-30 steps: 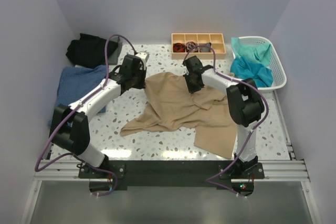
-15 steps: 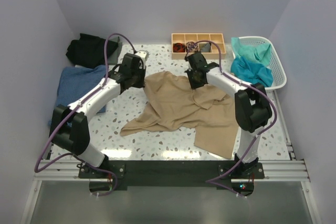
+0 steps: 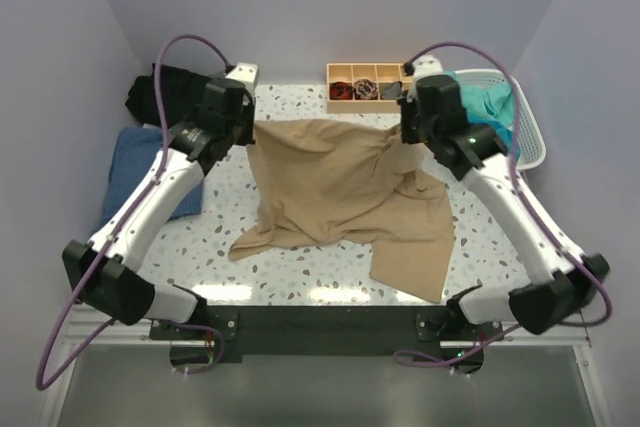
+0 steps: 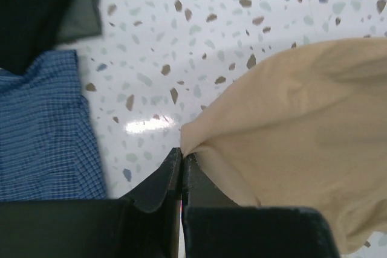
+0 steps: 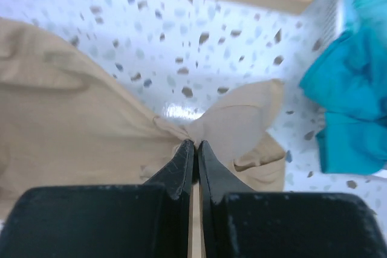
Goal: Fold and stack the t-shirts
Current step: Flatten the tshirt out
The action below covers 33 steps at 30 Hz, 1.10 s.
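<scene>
Left claw point(image 4: 181, 155) and right claw point(image 5: 195, 144) both clamp thin pinches of the tan t-shirt point(image 3: 330, 172) over the far edge of the worktop point(image 3: 300, 282); tension may tug cloth free.

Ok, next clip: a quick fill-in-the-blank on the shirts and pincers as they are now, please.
The left pincer and right pincer are both ___ on the tan t-shirt.
The teal t-shirt lies ___ the white basket.
The blue t-shirt lies on the ___ arm's side.
Missing words: shut; inside; left.
</scene>
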Motion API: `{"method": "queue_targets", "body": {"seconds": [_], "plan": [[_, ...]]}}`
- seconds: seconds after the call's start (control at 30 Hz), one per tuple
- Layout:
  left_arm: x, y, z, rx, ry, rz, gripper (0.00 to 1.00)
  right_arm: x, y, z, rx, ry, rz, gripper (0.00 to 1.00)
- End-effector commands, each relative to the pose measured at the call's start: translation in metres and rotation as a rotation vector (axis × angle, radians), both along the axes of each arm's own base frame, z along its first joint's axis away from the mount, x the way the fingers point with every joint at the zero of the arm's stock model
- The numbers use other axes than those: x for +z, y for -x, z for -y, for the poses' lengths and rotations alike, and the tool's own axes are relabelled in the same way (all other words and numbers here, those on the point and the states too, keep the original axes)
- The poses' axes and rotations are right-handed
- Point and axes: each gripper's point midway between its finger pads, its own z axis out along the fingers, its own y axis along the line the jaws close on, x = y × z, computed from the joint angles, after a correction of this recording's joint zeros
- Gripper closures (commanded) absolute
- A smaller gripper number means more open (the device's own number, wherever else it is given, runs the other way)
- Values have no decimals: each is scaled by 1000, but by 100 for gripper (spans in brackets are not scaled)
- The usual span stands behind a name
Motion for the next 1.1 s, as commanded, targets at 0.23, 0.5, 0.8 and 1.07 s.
{"method": "queue_targets", "body": {"seconds": [0.23,0.5,0.8,1.07], "plan": [[209,103,-50,-59,80,431,100,182,124,59,19,-183,358,100],[296,214,-67,-201,222,641,100,256,225,70,227,-320,503,100],[342,298,-71,-337,372,809,100,316,301,65,443,-462,691,100],[283,215,-73,-117,292,605,100,290,217,36,378,-413,612,100]]}}
